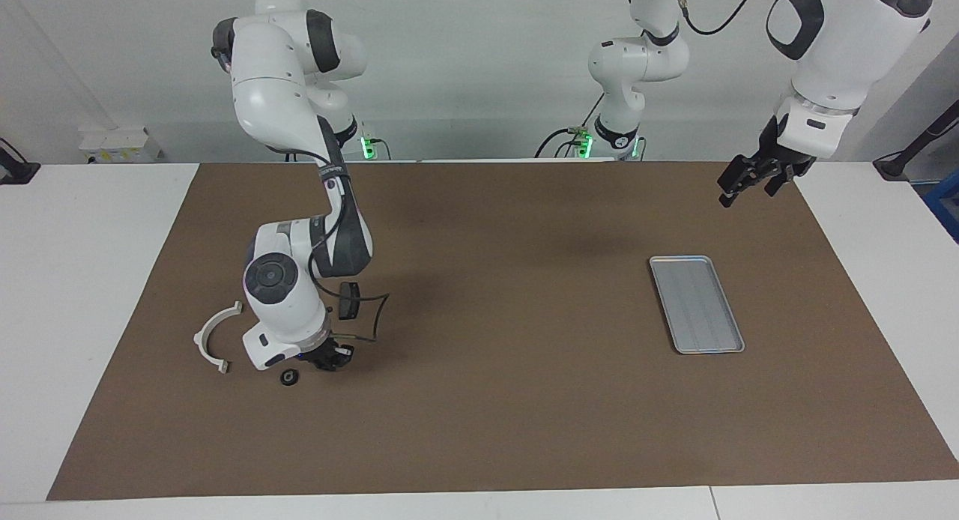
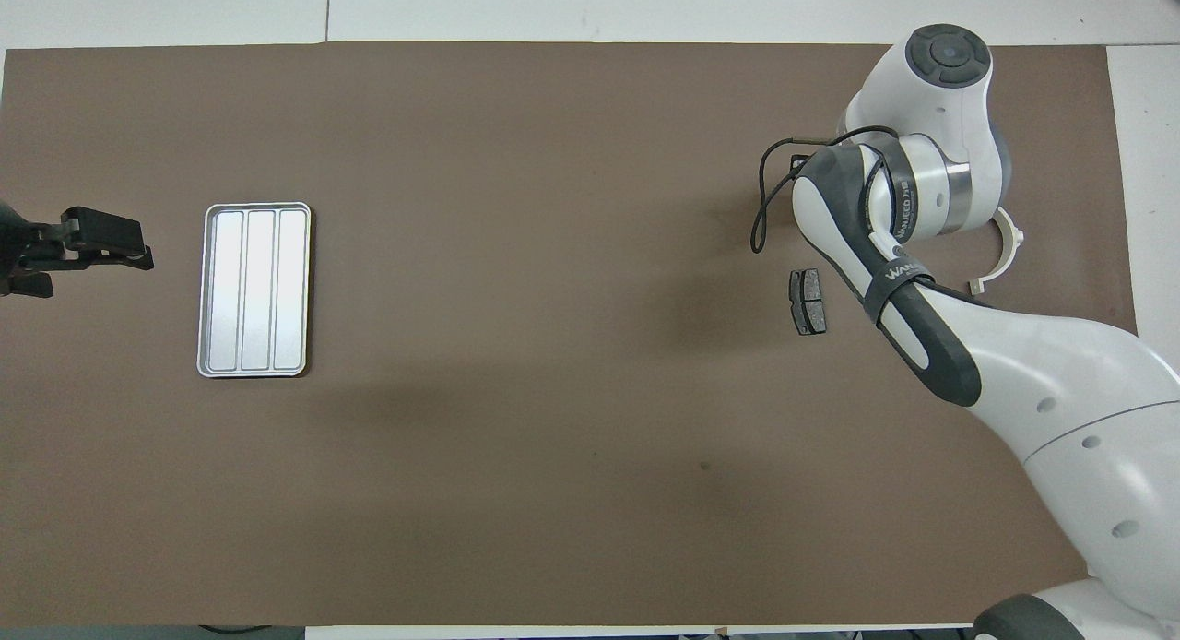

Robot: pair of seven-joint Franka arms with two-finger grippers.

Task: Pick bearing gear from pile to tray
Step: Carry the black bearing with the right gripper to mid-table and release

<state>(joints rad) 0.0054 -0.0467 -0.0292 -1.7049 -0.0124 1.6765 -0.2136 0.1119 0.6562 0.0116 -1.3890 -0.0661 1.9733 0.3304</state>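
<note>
The pile lies toward the right arm's end of the mat: a white curved arc [image 1: 217, 339] [image 2: 1007, 251], one dark grey pad plate [image 1: 348, 299] [image 2: 808, 301] and a tiny black round piece [image 1: 289, 377]. My right gripper [image 1: 333, 355] is down at the mat beside the round piece, farther from the robots than the pad plate. The arm hides it and the round piece in the overhead view. The silver ribbed tray [image 1: 697, 304] [image 2: 253, 290] lies empty toward the left arm's end. My left gripper [image 1: 751, 181] [image 2: 101, 242] waits open in the air beside the tray.
A brown mat [image 1: 494, 415] covers most of the white table. A thin black cable [image 1: 374, 321] loops off the right arm's wrist, just above the mat beside the pad plate.
</note>
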